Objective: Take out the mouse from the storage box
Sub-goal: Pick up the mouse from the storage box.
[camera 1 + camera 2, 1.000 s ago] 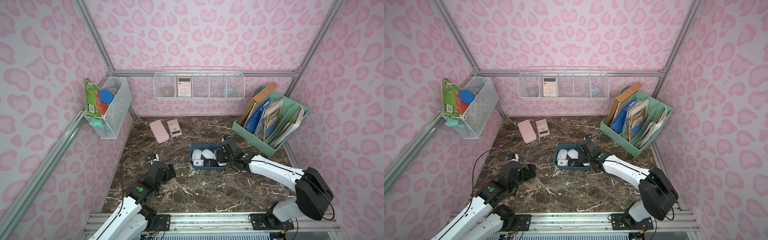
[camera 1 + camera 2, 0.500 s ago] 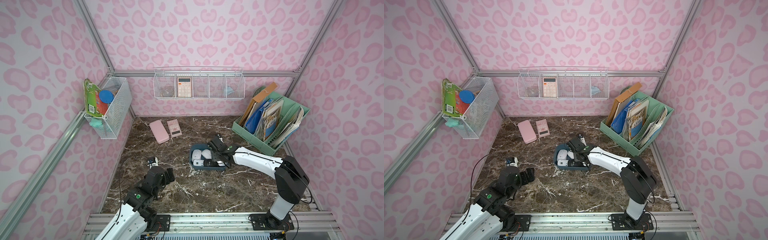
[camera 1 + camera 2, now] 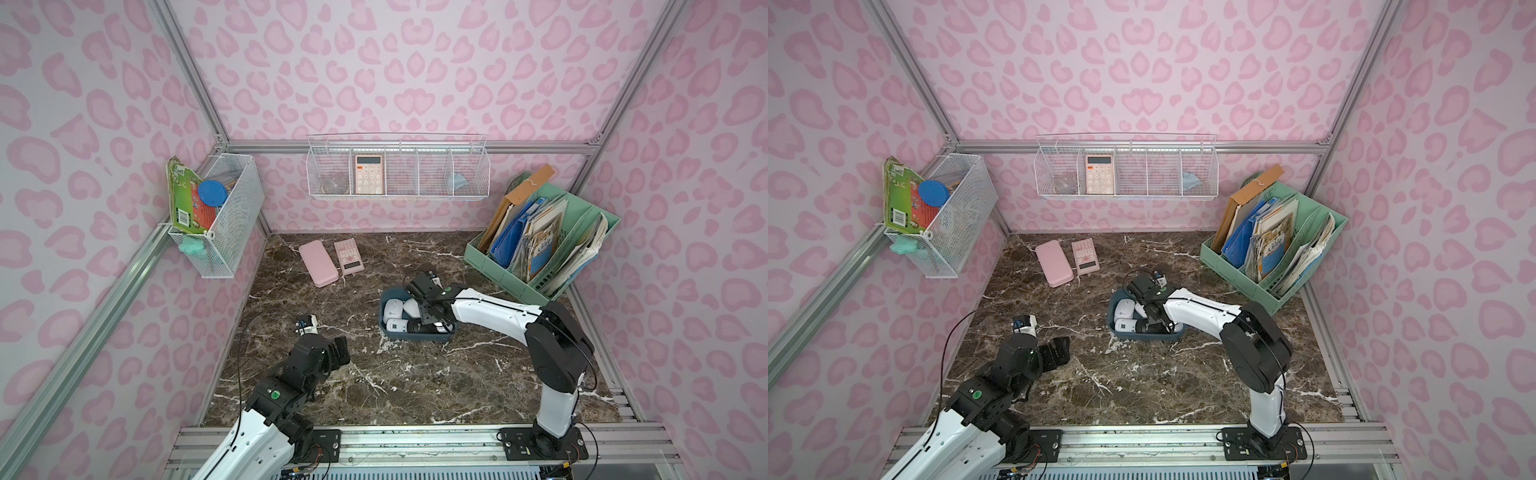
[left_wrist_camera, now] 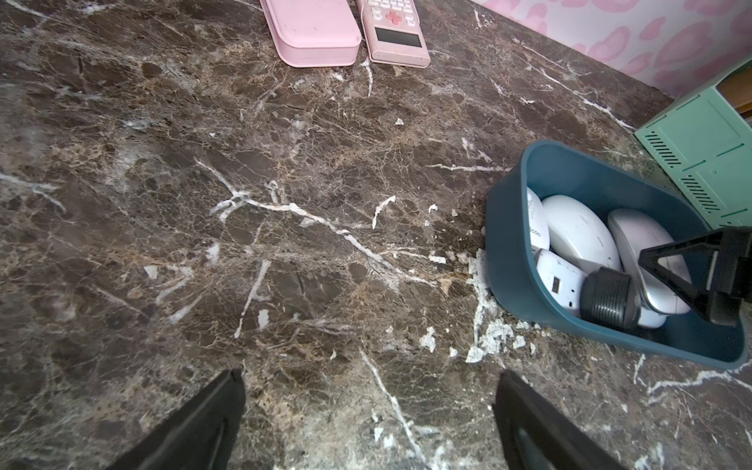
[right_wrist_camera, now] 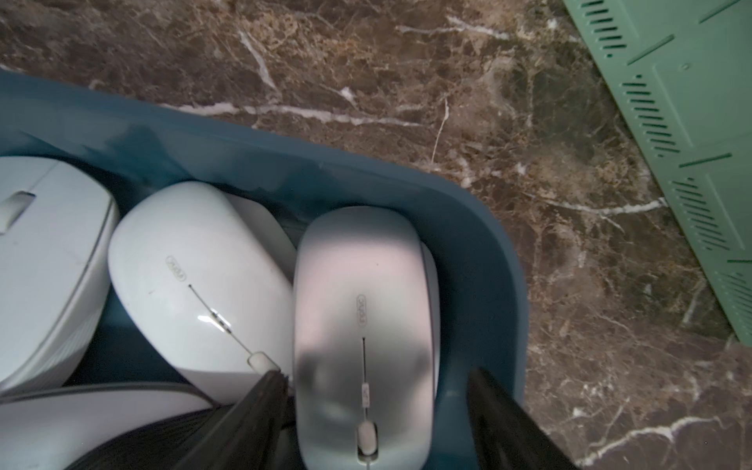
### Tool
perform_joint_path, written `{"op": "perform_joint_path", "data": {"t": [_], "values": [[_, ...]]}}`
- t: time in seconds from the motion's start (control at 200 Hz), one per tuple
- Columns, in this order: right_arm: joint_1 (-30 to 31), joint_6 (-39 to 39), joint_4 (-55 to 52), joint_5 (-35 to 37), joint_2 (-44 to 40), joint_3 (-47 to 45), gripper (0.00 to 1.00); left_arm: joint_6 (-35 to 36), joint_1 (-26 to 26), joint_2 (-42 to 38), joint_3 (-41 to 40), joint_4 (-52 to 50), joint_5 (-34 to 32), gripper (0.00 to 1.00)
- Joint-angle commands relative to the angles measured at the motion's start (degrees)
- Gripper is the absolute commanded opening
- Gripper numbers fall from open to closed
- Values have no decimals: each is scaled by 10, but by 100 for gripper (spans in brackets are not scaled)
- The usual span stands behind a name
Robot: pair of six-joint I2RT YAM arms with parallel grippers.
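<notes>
The storage box [image 3: 383, 328] [image 3: 1112, 328], a dark teal tub, sits mid-table and holds several white mice and a dark ridged object [image 4: 608, 299]. My right gripper [image 5: 376, 372] [image 3: 432, 320] is down in the box and open. It straddles one white mouse [image 5: 362, 285] at the end of the box nearest the green rack. One finger [image 5: 260, 407] stands between this mouse and its neighbour [image 5: 191, 264]. The other finger [image 5: 500, 415] is by the box wall [image 5: 476, 252], with a gap to the mouse. My left gripper [image 4: 370, 372] [image 3: 338, 351] hangs open over bare marble, left of the box.
A pink case [image 3: 318, 264] and a pink calculator [image 3: 349, 255] lie at the back of the table. A mint-green file rack [image 3: 540, 249] full of papers stands close to the box at the back right. White wire baskets [image 3: 397, 172] [image 3: 220, 212] hang on the walls.
My right gripper has slid leftwards along the box and now sits over the mice, as its elbow swung up. My left arm has drawn back toward the front edge.
</notes>
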Motion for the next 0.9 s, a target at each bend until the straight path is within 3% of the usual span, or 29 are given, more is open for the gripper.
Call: {"op": "perform_joint_path", "data": {"t": [0.0,0.245,0.895], "values": [[-8,-8,7,-20,4,-6,73,13,0,15,0,19,19,99],[-12,-18,13,-28,21,0,72,18,-1,51,7,33,29,99],[-7,-19,24,-26,6,-4,61,16,-1,19,0,24,24,98]]}}
